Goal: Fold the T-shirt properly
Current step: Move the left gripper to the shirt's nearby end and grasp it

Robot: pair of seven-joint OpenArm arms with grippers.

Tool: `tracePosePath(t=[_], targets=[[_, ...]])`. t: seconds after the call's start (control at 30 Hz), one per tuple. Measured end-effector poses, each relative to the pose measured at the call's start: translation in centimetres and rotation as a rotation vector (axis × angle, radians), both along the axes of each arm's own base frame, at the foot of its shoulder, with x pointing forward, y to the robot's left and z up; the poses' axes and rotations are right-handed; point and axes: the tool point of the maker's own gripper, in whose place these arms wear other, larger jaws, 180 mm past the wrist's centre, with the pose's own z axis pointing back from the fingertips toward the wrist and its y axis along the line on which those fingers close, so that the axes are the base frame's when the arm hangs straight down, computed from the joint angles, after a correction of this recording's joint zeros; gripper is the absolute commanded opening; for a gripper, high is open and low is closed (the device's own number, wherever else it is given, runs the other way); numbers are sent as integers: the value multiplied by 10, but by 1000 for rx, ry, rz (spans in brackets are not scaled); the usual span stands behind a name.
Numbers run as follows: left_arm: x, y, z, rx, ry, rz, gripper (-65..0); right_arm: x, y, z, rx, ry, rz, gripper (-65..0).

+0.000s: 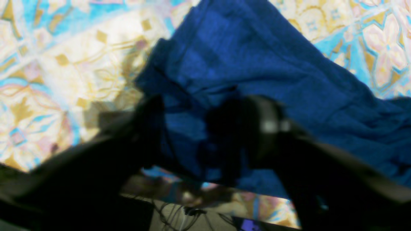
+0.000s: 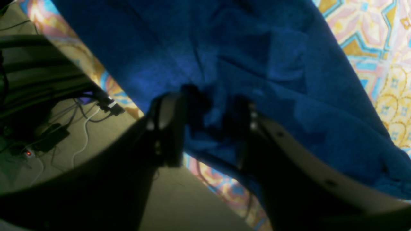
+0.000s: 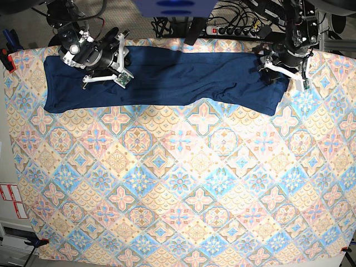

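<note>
Navy T-shirt [image 3: 167, 78] across far edge of pastel tablecloth [image 3: 178, 183]; cables [image 3: 239, 22] behind — both jaws above fabric

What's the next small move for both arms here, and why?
Probably reposition the left arm at its end of the T-shirt while the right arm stays still. The T-shirt lies as a long band along the far edge, and the left end effector is opening and the right end effector is part shut, above bunched fabric at opposite ends.
</note>
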Motion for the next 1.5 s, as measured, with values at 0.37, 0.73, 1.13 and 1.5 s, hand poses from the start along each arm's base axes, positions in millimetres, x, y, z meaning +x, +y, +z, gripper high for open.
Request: tracePosePath(t=[0.37, 0.73, 1.13, 1.5], targets=[[31, 16, 11, 37, 102, -154, -133, 0, 0, 0, 0, 1, 0, -418], [45, 11, 12, 29, 159, -251, -133, 0, 1, 0, 5, 1, -2, -418], [22, 31, -16, 21, 268, -209, -133, 0, 2, 0, 6, -1, -2, -418], [23, -11, -43, -1, 280, -330, -135, 0, 1, 0, 5, -1, -2, -418]])
